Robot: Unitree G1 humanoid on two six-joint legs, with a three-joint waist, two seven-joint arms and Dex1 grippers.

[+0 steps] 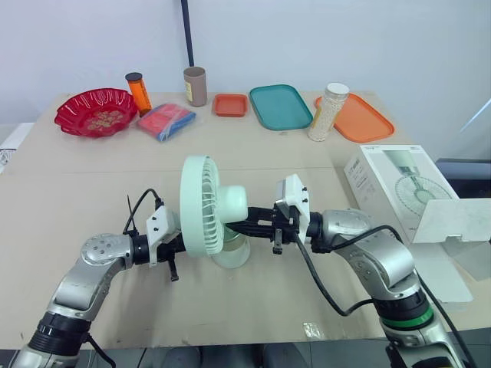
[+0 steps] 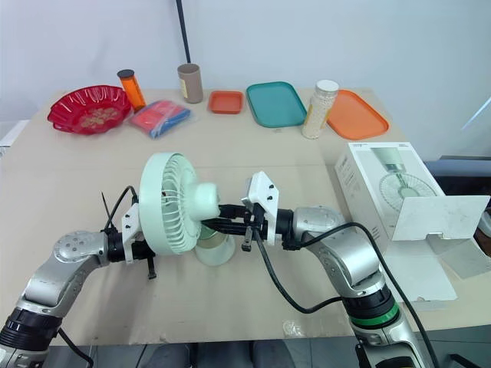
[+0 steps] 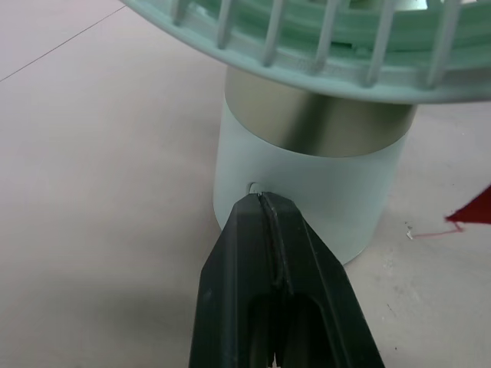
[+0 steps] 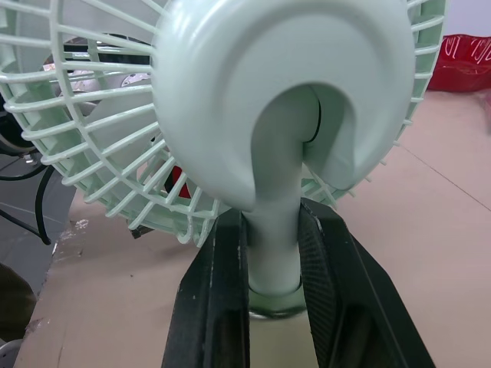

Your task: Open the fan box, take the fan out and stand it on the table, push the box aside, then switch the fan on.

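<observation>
One mint-green fan (image 1: 205, 205) is shown standing upright on the desk (image 1: 92, 184), out of its packaging, with one claw set at either side. At the left, the left claw (image 3: 259, 203) is pressed fully together with nothing between its fingers. Its tip is laid against the lower wall of the fan's base (image 3: 322, 199), beside a small mark (image 3: 253, 186) judged to be the switch. The base lies straight ahead of that claw, and the fan's long axis rises vertically above it, so the left arm is judged the nearer one for the press. Right of the grille, the right claw (image 4: 272, 221) is closed around the slim neck (image 4: 275, 176), by which the fan is steadied. Farther right, one white box (image 1: 391, 184) is seen lying open near the desk's edge, well apart from the fan. Along the back are counted one red bowl (image 1: 70, 115) and three trays: a small orange tray (image 1: 230, 105), a teal tray (image 1: 280, 106) and a large orange tray (image 1: 360, 119).
</observation>
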